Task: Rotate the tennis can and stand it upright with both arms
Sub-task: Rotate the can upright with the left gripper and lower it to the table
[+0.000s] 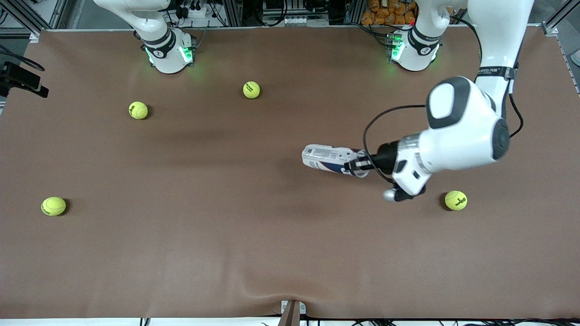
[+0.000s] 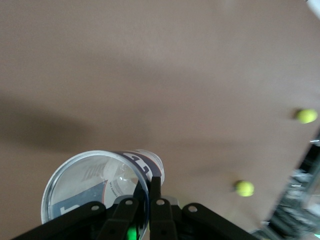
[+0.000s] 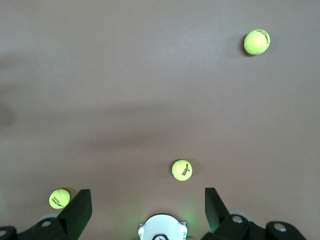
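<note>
Quick count of what's on or above the brown table (image 1: 290,253): four yellow-green tennis balls and one tennis can (image 1: 328,159), that's it for loose stuff. Ball one (image 1: 251,89) sits toward the edge where the bases stand, roughly mid-table. Ball two (image 1: 138,110) is close to it, a bit more toward the right arm's end. Ball three (image 1: 54,206) is way out by the right arm's end edge. Ball four (image 1: 456,200) is toward the left arm's end. Just one can, held up in the left arm's gripper. Two white robot arms, so two green-lit bases, one (image 1: 168,53) and the other (image 1: 413,49), along the same table edge.
</note>
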Tool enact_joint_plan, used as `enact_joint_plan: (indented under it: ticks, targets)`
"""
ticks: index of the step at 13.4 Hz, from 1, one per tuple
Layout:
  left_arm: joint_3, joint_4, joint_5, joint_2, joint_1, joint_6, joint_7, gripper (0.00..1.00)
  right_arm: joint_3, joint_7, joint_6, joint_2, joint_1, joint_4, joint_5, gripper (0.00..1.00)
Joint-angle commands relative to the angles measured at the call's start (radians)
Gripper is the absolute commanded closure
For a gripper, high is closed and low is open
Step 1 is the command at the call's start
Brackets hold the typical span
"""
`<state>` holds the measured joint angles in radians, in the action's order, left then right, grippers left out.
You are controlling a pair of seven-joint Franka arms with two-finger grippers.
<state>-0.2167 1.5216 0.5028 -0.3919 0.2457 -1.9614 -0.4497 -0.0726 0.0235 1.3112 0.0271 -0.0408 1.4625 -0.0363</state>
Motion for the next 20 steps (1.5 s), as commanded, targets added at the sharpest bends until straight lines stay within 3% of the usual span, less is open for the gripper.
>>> enact_joint_plan:
  ticks: [1,4,9,11,15,16,17,18,20]
  targets:
    - [0.010,-0.102,-0.276,-0.045,0.200,-0.014,-0.198,1.00,0.010,-0.034,-0.003,0.020,-0.008,0.015,-0.025,0.00]
    - [0.011,-0.152,-0.548,-0.113,0.351,-0.046,-0.323,1.00,0.011,-0.101,-0.006,0.019,-0.002,-0.001,-0.025,0.00]
    - [0.054,-0.158,-0.682,-0.234,0.512,-0.261,-0.476,1.00,0.016,-0.085,0.023,0.013,0.009,-0.027,-0.005,0.00]
    - [0.088,-0.172,-0.743,-0.258,0.559,-0.264,-0.485,1.00,0.017,-0.006,0.042,0.011,0.009,-0.027,0.056,0.00]
    - [0.094,-0.173,-0.825,-0.288,0.578,-0.264,-0.486,1.00,0.014,-0.007,0.042,0.008,0.001,-0.022,0.050,0.00]
    - [0.094,-0.173,-0.828,-0.294,0.583,-0.266,-0.489,0.68,0.014,-0.007,0.042,0.005,0.001,-0.024,0.047,0.00]
    - [0.092,-0.175,-0.828,-0.294,0.583,-0.267,-0.492,0.16,0.014,-0.007,0.043,0.002,0.005,-0.027,0.046,0.00]
    - [0.092,-0.179,-0.826,-0.294,0.583,-0.269,-0.494,0.00,0.014,-0.010,0.042,0.004,0.006,-0.025,0.046,0.00]
    - [0.092,-0.202,-0.826,-0.286,0.583,-0.267,-0.495,0.00,0.014,-0.010,0.043,0.002,0.004,-0.025,0.046,0.00]
